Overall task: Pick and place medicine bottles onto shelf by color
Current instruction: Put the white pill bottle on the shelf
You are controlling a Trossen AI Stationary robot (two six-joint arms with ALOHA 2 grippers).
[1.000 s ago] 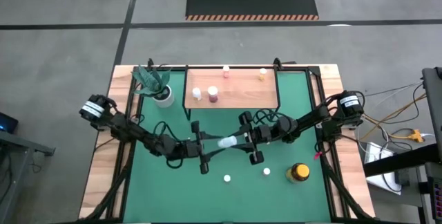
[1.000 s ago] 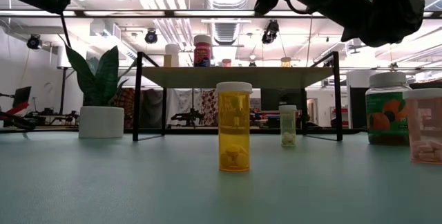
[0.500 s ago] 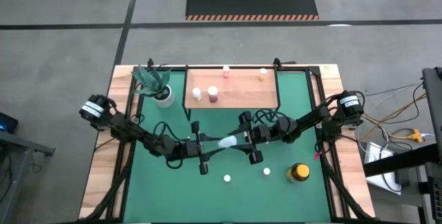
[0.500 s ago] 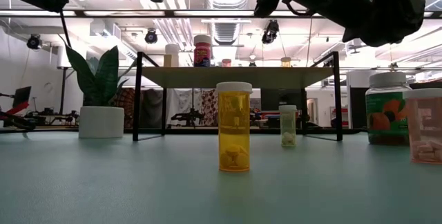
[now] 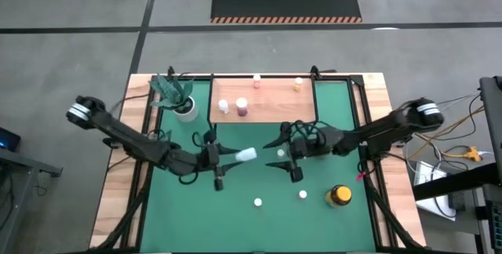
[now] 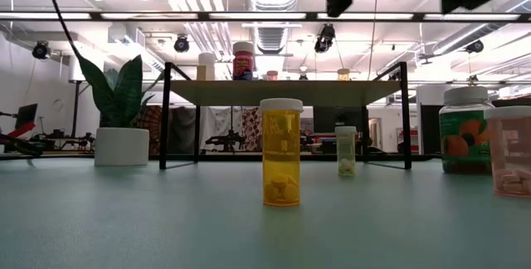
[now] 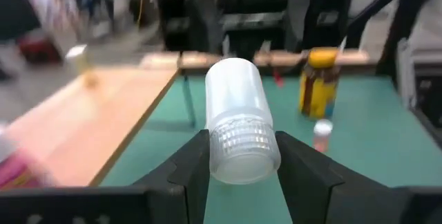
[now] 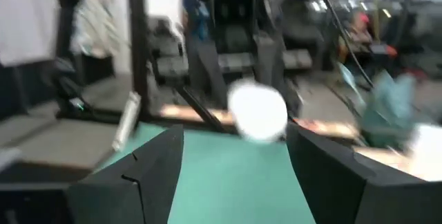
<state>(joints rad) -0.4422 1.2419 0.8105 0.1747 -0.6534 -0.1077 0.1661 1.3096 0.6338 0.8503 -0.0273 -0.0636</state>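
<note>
The left gripper [image 7: 238,158] clamps a ribbed-neck translucent white bottle [image 7: 238,124] sideways above the smooth green mat [image 5: 251,187]. Nearby, the right gripper [image 5: 284,164] hangs with fingers apart, empty. The light-wood shelf [image 5: 267,101] on thin black legs carries small capped bottles.

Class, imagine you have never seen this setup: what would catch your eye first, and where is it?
First, the white bottle held lying on its side in the left gripper, above the middle of the green mat. Facing it, the right gripper stands open and empty. In the low view, the orange bottle stands upright in front of the shelf.
</note>
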